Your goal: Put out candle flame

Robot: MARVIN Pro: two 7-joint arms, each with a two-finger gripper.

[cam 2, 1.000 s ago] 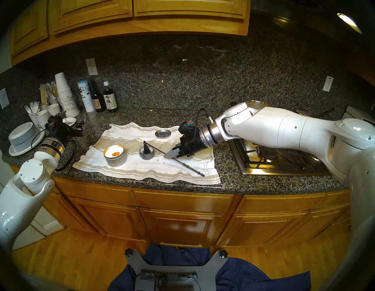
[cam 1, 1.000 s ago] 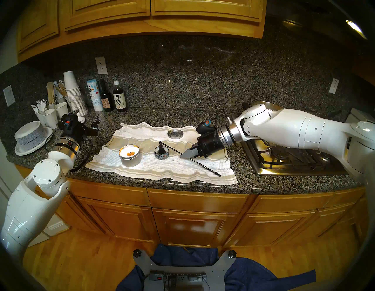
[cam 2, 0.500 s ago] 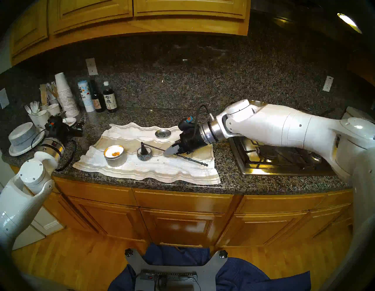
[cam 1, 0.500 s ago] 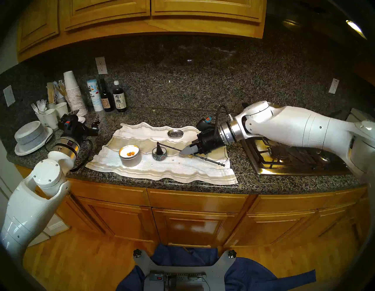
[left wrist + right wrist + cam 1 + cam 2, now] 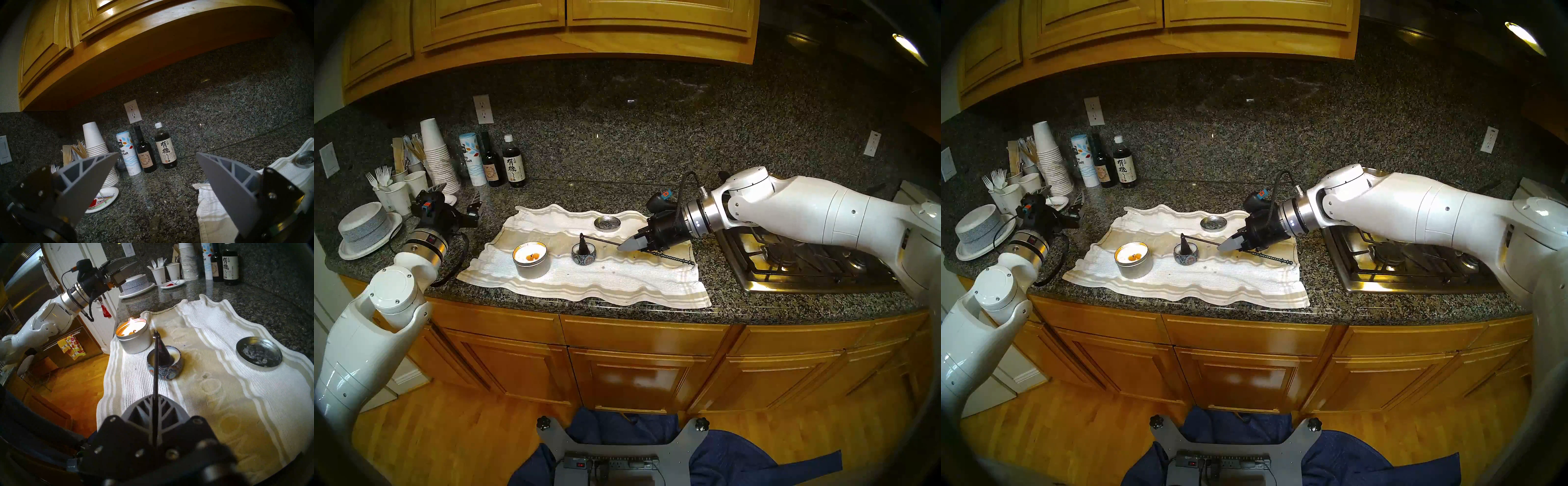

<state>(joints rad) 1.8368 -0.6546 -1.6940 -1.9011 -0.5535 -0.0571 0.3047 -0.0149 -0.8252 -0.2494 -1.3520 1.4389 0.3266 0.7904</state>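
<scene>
Right gripper [image 5: 628, 245] fingers clamp the snuffer [image 5: 605, 241] rod, its cone in the small patterned tin [image 5: 583, 254]; lifting carelessly could tip the tin toward the lit candle [image 5: 531, 259]. Left gripper [image 5: 157, 171] fingers stand apart.

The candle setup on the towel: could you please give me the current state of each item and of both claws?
Silver tin candle: lit, flame visible, lid off.
Patterned tin candle: snuffer cone sitting in it, no flame seen.
Snuffer: handle gripped, cone end down in the patterned tin.
Loose lid: lying open side up on the towel.
Right claw: shut on the snuffer.
Left claw: open, empty.
</scene>
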